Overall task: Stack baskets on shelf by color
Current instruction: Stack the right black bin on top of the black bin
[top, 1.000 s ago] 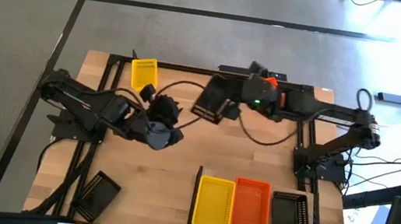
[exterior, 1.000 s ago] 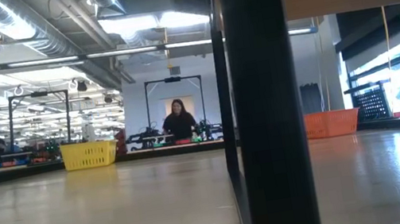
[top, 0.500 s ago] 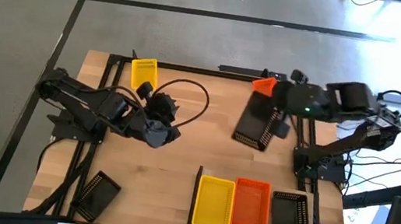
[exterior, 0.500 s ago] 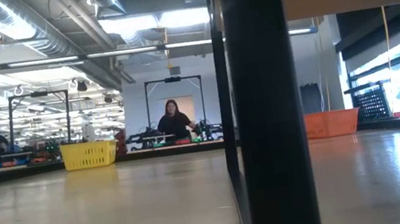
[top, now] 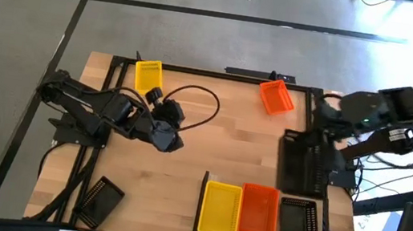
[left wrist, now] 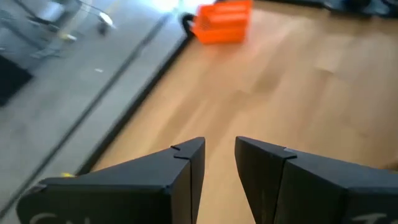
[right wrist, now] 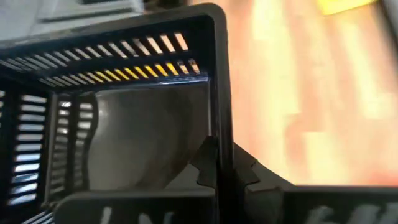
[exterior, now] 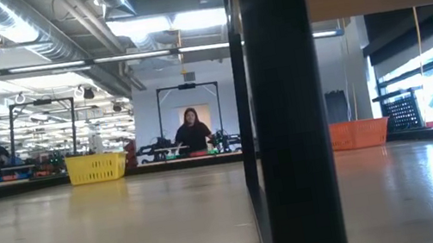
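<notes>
Two dark jointed arms, black looping cable on the left arm [top: 102, 109], angular wedge-shaped fingers [left wrist: 180, 168].

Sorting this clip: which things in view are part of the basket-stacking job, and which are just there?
Job:
right gripper, shut on black basket
shelf holding yellow, orange, black
loose yellow basket, orange basket, black basket

Not job:
cable
person

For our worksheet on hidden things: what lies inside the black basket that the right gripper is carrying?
Nothing shows inside the black basket; only its plain grey bottom appears. The right gripper, shut on its wall, covers a small part.
</notes>
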### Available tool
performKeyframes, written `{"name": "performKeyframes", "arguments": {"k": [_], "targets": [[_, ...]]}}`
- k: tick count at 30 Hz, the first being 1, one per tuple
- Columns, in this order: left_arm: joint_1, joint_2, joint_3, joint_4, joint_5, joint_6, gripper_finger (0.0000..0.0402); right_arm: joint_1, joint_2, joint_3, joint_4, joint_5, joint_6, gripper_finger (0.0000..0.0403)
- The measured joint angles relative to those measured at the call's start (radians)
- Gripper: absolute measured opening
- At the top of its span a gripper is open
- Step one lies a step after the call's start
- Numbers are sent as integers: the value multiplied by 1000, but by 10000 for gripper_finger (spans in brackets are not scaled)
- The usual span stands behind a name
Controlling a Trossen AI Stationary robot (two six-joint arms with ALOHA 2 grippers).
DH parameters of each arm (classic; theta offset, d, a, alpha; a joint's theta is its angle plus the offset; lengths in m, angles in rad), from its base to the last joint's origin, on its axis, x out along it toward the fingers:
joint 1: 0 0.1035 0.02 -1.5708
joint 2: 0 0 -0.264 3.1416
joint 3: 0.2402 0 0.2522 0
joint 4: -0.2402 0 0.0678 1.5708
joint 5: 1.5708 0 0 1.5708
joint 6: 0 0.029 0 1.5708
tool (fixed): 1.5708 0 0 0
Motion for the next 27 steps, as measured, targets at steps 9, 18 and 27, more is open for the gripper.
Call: {"name": "performKeyframes", "arguments": {"k": [9,18,27], "targets": [[3,0,0,72,259,79,82,68,-59,-7,4,-210,104,0],[4,0,0,201,417,163,82,164,-133,-240,1,-237,241,0],[14,0,0,202,417,130,82,268,-185,-461,101,-259,466,0]]}}
